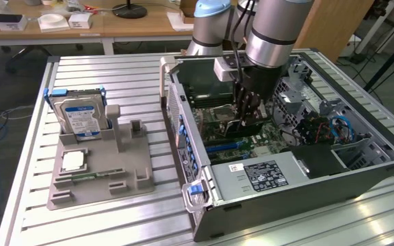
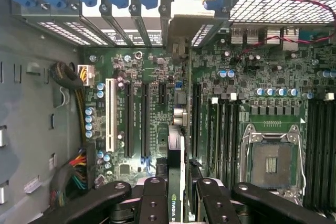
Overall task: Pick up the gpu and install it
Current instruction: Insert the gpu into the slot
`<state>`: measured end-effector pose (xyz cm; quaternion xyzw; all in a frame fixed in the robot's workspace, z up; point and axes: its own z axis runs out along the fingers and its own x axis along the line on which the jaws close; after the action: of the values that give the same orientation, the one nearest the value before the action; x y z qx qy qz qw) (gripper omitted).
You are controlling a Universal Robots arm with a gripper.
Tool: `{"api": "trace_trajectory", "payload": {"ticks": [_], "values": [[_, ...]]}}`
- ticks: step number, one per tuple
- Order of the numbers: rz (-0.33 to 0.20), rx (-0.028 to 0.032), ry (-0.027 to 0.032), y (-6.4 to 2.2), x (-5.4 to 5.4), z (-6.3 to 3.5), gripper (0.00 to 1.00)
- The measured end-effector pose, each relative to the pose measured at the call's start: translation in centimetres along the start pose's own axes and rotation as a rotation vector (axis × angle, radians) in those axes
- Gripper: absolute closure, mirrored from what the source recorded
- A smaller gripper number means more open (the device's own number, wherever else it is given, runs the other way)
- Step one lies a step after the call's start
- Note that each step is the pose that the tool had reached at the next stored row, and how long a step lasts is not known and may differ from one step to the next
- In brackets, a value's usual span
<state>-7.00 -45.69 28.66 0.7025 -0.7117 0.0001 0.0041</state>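
The gpu (image 2: pixel 178 145) is a thin black card seen edge-on, with its silver bracket (image 2: pixel 191 17) at the far end by the case's rear slot openings. My gripper (image 2: pixel 176 203) is shut on it, one black finger (image 2: pixel 155 203) on each side. The card hangs over the motherboard's expansion slots (image 2: pixel 143 119); I cannot tell whether it touches a slot. In the exterior view, my gripper (image 1: pixel 250 110) reaches down into the open computer case (image 1: pixel 361 177), with the gpu (image 1: pixel 240 128) below the fingers.
A grey holder (image 1: pixel 101 174) on the exterior view's left carries a blue-labelled hard drive (image 1: pixel 80 115), a CPU chip (image 1: pixel 72 161) and a RAM stick (image 1: pixel 87 177). Inside the case are the power supply (image 1: pixel 266 174), cables (image 1: pixel 334 128) and the CPU socket (image 2: pixel 273 163).
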Motion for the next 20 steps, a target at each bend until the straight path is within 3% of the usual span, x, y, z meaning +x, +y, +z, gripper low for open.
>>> {"api": "trace_trajectory", "payload": {"ticks": [13, 20], "values": [[0.0, 0.0002, 0.0094, 0.93, 0.01, 0.55, 0.74], [0.0, 0.0001, 0.0096, 0.92, 0.01, 0.94, 0.74]]}}
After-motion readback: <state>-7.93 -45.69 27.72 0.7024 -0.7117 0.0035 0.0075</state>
